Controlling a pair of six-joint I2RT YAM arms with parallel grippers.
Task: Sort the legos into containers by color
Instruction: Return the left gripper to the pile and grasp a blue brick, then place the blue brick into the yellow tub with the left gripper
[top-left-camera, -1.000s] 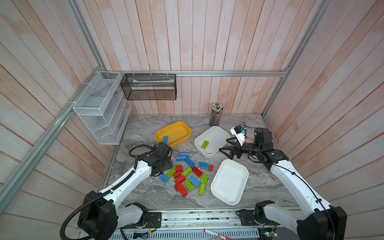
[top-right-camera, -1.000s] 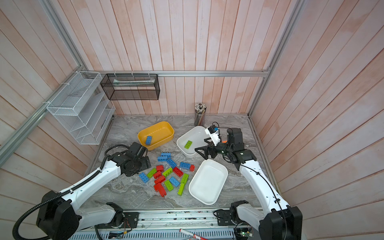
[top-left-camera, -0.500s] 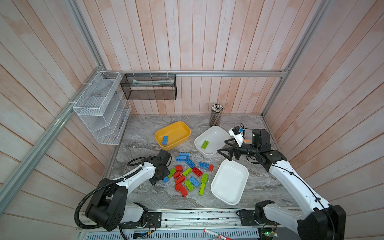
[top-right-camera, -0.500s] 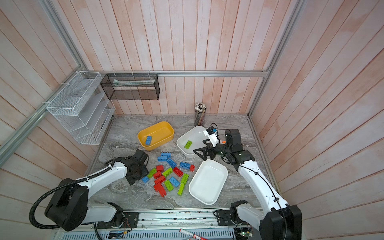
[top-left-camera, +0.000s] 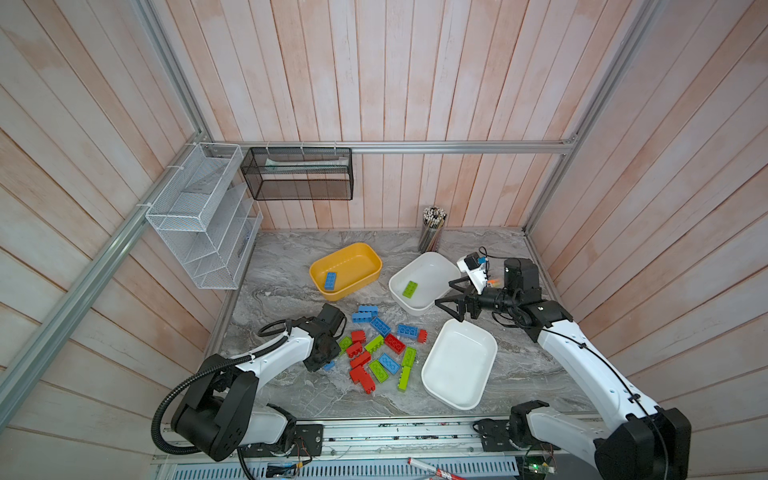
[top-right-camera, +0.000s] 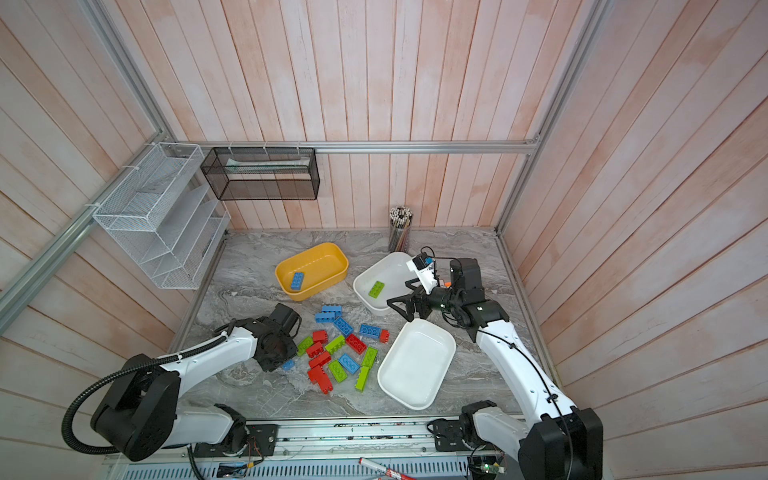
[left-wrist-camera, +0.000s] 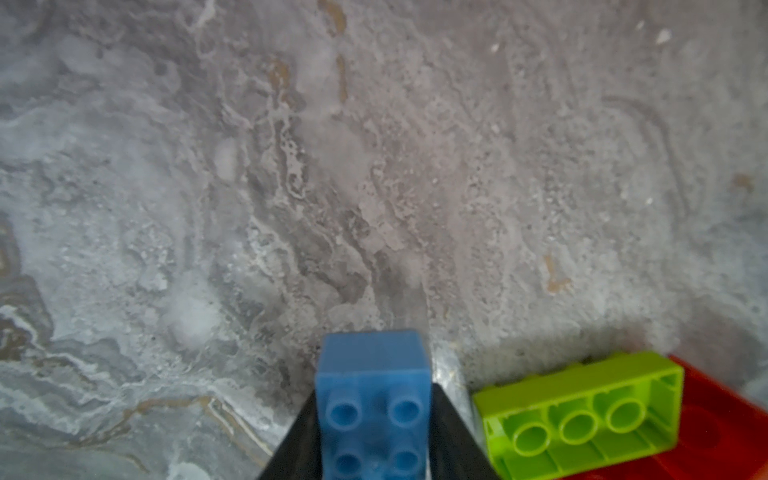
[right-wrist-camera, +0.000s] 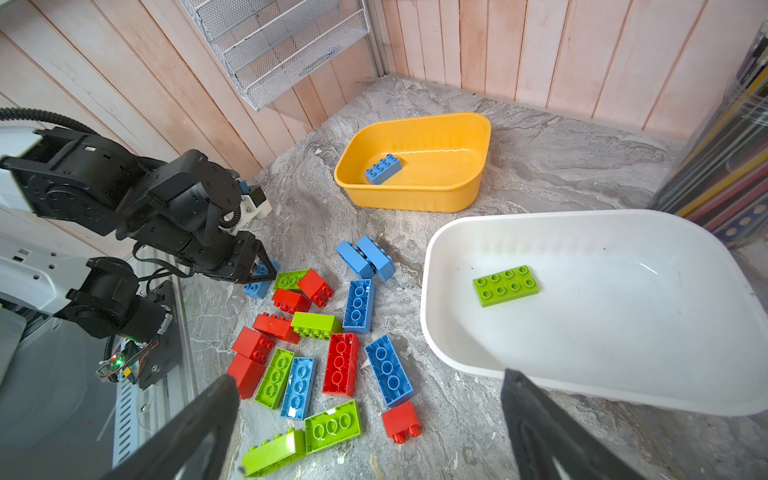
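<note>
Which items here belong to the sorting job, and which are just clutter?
Job:
- loose bricks
- blue brick in left gripper
- yellow tub
- far white tub
- near white tub

Clutter:
- white rack
- black rack
- pencil cup
- pen on the front rail

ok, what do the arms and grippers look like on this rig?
White shells with black joints and bases on left arm and right arm. A black corrugated hose loops off the left one; a thin black cable is clipped along the right. Both left gripper and right gripper have black, tapered triangular fingers. White camera mount at the right wrist.
</note>
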